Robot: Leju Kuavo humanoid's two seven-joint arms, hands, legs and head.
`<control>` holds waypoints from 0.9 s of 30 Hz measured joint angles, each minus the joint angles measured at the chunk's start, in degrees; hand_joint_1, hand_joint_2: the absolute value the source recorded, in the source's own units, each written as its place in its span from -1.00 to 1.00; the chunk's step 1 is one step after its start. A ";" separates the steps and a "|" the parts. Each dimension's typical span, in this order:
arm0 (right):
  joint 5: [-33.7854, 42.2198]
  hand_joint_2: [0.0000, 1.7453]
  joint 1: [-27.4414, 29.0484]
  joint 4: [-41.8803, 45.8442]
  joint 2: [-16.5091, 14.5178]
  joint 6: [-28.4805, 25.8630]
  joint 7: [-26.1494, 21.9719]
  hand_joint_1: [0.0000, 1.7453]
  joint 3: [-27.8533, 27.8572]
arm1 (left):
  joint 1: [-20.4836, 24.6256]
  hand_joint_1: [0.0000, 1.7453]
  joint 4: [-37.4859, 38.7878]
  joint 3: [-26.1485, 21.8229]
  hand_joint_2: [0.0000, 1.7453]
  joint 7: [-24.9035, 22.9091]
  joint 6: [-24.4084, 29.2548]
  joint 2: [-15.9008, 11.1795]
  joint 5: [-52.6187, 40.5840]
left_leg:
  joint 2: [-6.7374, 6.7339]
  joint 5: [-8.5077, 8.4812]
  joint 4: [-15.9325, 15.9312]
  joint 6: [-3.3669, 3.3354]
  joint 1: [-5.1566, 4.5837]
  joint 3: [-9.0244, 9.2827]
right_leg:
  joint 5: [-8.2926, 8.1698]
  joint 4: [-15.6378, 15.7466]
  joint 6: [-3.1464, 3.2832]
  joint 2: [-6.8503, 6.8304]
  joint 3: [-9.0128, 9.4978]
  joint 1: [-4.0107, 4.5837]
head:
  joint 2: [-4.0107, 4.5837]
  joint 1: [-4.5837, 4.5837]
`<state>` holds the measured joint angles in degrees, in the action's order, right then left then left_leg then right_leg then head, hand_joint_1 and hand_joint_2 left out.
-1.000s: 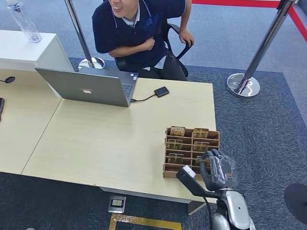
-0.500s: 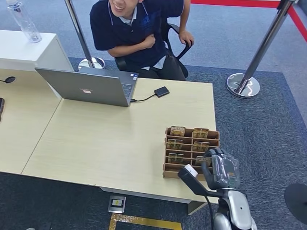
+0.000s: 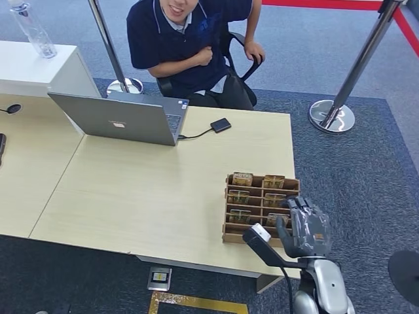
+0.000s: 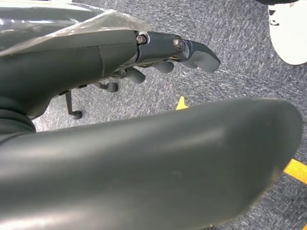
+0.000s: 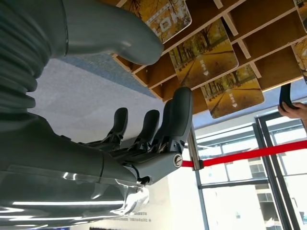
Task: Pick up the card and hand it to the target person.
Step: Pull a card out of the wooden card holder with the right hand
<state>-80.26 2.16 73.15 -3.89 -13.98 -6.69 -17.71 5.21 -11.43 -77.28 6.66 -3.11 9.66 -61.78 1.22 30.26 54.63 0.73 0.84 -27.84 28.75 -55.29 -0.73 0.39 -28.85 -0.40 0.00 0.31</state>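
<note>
Status: early stage. The right hand (image 3: 306, 229) hovers at the near right corner of the wooden card rack (image 3: 260, 208), which sits on the tabletop (image 3: 148, 190) toward its right end. Its fingers (image 5: 173, 120) are spread and lightly curled, with nothing between them and the thumb; no card is held. The cards (image 3: 239, 197) stand in the rack's slots, in two columns, untouched as far as can be seen. Pickup, lift and handover all remain to be done. The person (image 3: 198, 46) sits in a chair at the far side of the tabletop, behind a laptop (image 3: 118, 118), well apart from the rack, so the handover is judged to need a long reach across.

The left hand (image 4: 145, 143) hangs over grey carpet with yellow floor marking. Its fingers extend loosely and grip nothing.

View comparison: the head view gives the layout, namely the rack, the person, the laptop and a small dark device (image 3: 220, 125) cabled to it, but the right hand covers the nearest slots. The right wrist view supplies what is missing there: printed cards showing a tree-lined autumn scene, lying in the compartments just beyond the fingertips, with a visible gap between fingers and cards. Contact is therefore not established. Which card is the target cannot be determined.
</note>
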 joint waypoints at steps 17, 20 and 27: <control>-0.13 1.00 -2.48 -7.08 0.01 -0.47 0.80 -0.06 0.05 | 0.00 -1.00 0.01 0.01 -1.00 -0.11 0.01 0.00 -0.31 | 0.00 0.01 0.00 -0.01 0.00 -0.01 | 0.01 0.00 -0.01 0.00 0.00 0.00 | 0.00 0.01; -0.22 1.00 -2.70 -7.71 0.04 -0.86 1.06 -0.04 0.11 | 0.00 -1.00 0.02 0.01 -1.00 -0.13 0.01 0.00 -0.35 | 0.00 0.01 0.00 -0.01 0.00 0.00 | 0.01 0.00 -0.02 0.00 0.00 0.00 | 0.00 0.00; -0.32 1.00 -2.72 -8.15 0.35 -1.22 1.18 0.07 0.31 | -0.01 -1.00 0.02 0.01 -1.00 -0.13 0.01 0.00 -0.37 | 0.00 0.02 0.00 -0.02 0.00 0.00 | 0.02 0.00 -0.03 0.00 0.00 0.00 | 0.00 0.00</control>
<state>-80.59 -0.56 65.00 -3.54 -15.20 -5.51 -17.40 5.19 -11.41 -77.26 6.53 -3.10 9.66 -62.15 1.22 30.28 54.63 0.71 0.84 -27.84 28.77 -55.29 -0.76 0.39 -28.85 -0.40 0.00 0.31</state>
